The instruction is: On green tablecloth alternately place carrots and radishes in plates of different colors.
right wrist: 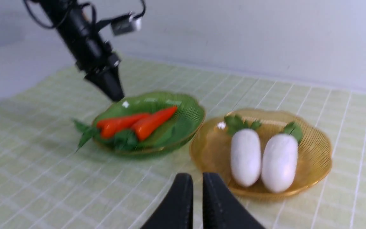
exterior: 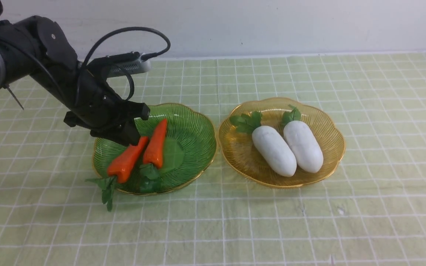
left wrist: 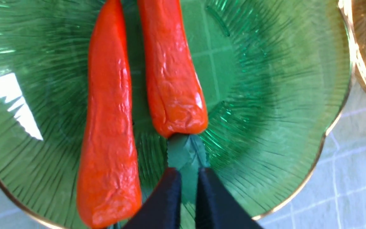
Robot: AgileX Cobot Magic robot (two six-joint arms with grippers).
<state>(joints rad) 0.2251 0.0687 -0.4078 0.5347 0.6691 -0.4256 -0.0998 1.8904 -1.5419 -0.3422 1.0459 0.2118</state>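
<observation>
Two orange carrots (exterior: 126, 160) (exterior: 156, 144) lie side by side in the green plate (exterior: 190, 140). The left carrot's leaves hang over the rim onto the green tablecloth (exterior: 272, 229). Two white radishes (exterior: 274, 149) (exterior: 303, 146) lie side by side in the amber-yellow plate (exterior: 327, 129). My left gripper (exterior: 133, 139) hovers just above the carrots' thin ends, shut and empty. In the left wrist view its tips (left wrist: 187, 178) point at the right carrot's (left wrist: 170, 73) leaf. My right gripper (right wrist: 194, 181) is shut and empty, in front of the plates and out of the front view.
The two plates stand almost rim to rim in the middle of the cloth. A white wall (exterior: 272, 26) rises right behind the cloth's far edge. The left arm's cable (exterior: 131, 33) loops above the green plate.
</observation>
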